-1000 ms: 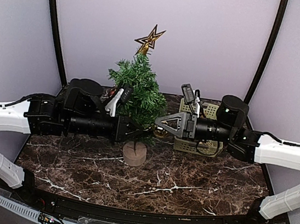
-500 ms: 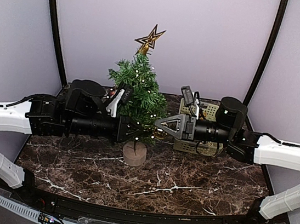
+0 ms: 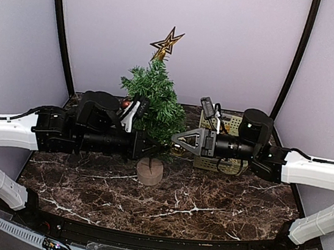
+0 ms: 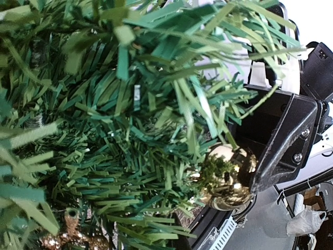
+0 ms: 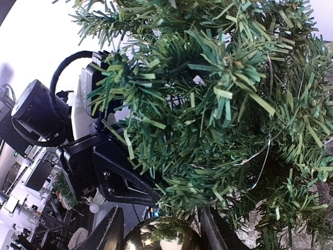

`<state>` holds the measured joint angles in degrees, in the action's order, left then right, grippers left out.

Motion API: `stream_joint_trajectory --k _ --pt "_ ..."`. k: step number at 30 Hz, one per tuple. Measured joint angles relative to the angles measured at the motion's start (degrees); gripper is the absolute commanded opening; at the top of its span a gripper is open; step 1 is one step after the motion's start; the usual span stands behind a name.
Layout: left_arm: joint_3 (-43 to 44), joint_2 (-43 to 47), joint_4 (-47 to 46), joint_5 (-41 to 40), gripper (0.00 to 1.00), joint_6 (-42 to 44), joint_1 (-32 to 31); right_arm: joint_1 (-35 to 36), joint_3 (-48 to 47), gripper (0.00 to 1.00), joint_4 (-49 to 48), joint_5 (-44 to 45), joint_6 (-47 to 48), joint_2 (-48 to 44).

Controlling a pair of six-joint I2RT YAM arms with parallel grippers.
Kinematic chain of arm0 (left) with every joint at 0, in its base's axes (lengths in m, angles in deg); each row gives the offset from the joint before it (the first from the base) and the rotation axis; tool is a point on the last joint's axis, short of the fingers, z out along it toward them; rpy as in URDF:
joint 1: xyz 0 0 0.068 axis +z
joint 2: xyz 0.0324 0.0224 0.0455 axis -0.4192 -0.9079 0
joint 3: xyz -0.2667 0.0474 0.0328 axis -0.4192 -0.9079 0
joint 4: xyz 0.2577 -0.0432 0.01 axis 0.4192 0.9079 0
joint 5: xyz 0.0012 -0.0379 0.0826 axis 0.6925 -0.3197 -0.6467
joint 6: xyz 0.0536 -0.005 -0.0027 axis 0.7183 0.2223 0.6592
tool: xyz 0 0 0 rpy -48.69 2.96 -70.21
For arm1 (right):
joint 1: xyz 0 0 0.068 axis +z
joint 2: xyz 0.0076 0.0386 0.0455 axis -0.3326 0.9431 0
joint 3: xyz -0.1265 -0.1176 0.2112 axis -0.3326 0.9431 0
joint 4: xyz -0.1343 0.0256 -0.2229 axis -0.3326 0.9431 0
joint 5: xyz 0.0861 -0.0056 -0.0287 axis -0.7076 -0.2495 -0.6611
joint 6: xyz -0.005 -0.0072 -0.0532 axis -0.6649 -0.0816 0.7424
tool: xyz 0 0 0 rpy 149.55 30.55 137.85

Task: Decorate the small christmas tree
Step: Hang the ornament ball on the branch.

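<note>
The tree (image 3: 155, 96) is set upright at the middle of the table (image 3: 219, 199) on its round base (image 3: 149, 171), with a star (image 3: 167, 43) at its tip. It is flanked by both arms. The left gripper (image 3: 149, 146) is pushed into the lower foliage from the left, jaws closed tight. Whether a branch or the trunk is pinched cannot be told, as the fingers are hidden by needles. A gold ball (image 5: 161, 237) is clamped between the fingers (image 5: 110, 232) of the right gripper (image 3: 176, 140) and pressed against the needles low on the tree's right side.

No loop or hook on the ball can be made out. If the ball is released before it is caught on a branch, it is likely to be dropped to the table and to roll off.

The tree looks light on a narrow base. If it is pushed further from the right without being braced from the left, it may be tilted or toppled, and the star shaken loose.

A thin wire (image 5: 266, 146) is strung through the branches near the ball. It could be snagged by the fingers on withdrawal, and the tree dragged along.

The two grippers are close together inside the foliage, so contact between them is possible.
</note>
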<state>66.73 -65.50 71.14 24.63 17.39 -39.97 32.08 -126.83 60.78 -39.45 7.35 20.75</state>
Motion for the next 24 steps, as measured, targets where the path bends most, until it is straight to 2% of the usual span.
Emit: stream_joint_trajectory --k 24 --pt "-0.7 0.0 -2.7 -1.9 0.0 -1.0 1.3 0.0 0.8 0.35 -3.3 2.0 -1.3 1.1"
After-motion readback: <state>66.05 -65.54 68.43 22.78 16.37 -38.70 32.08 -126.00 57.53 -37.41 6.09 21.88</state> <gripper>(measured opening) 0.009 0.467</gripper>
